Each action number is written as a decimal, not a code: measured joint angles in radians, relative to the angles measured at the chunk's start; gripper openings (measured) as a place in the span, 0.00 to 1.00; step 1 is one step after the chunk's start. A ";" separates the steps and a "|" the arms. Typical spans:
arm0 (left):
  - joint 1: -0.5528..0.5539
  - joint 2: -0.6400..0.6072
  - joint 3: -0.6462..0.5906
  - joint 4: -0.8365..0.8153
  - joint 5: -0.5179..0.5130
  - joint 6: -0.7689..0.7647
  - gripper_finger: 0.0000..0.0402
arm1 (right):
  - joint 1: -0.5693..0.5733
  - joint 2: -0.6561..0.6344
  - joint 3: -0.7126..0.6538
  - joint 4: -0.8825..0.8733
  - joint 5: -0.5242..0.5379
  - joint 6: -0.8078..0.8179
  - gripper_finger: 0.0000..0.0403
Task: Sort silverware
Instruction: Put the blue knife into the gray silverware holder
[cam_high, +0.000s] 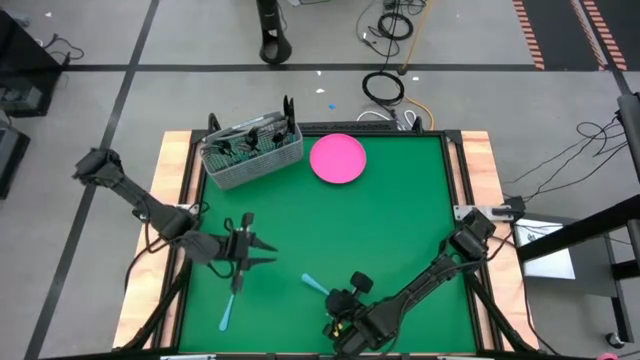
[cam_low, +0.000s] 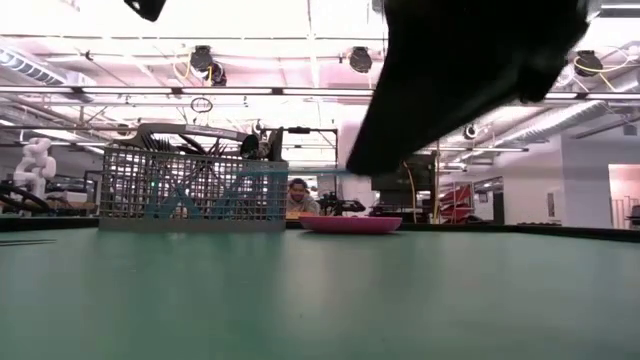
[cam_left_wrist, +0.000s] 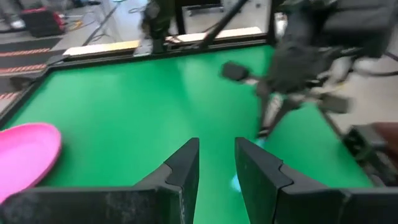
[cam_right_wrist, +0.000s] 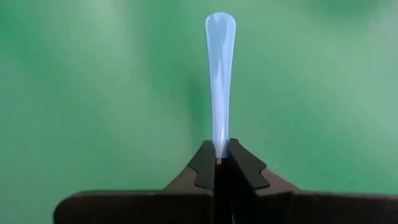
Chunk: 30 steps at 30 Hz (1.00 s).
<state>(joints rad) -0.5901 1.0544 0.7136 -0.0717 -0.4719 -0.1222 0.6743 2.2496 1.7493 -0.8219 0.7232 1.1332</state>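
Note:
My right gripper (cam_high: 335, 298) is near the table's front edge, shut on a piece of silverware with a light blue handle (cam_right_wrist: 219, 74). Another blue-handled piece (cam_high: 228, 315) lies flat on the green mat (cam_high: 400, 230) at the near left. Just beyond it my left gripper (cam_left_wrist: 217, 174) hovers open with only mat showing between its fingers. Far ahead of those fingers the right arm (cam_left_wrist: 298, 56) and its blue handle (cam_left_wrist: 261, 140) show. More silverware stands in the grey mesh basket (cam_high: 250, 152). My right gripper pinches the narrow end of the blue handle (cam_right_wrist: 218, 149) between its two fingertips. The fingers hide the rest of the piece. They slant down from the near right, and the handle runs on in line with them, its broad end (cam_right_wrist: 220, 25) free. It is lifted off the mat.
A pink round plate (cam_high: 338, 158) sits at the far middle, beside the basket at the far left (cam_low: 190, 190). The table has a raised black rim (cam_high: 175, 200). A person (cam_low: 297, 197) sits in the room beyond. The mat's middle and right are bare.

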 joint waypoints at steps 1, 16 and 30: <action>0.020 -0.005 -0.009 0.000 0.000 -0.003 0.26 | 0.000 -0.009 0.000 0.000 0.003 -0.005 0.00; 0.237 0.187 -0.056 0.124 0.479 0.026 0.26 | -0.066 -0.109 0.004 0.017 -0.078 -0.208 0.00; 0.436 0.412 -0.043 0.314 1.038 -0.414 0.26 | -0.094 -0.105 0.004 0.218 -0.186 -0.575 0.00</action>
<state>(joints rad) -0.1537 1.4666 0.6708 0.2426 0.5661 -0.5367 0.5801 2.1448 1.7531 -0.6044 0.5375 0.5578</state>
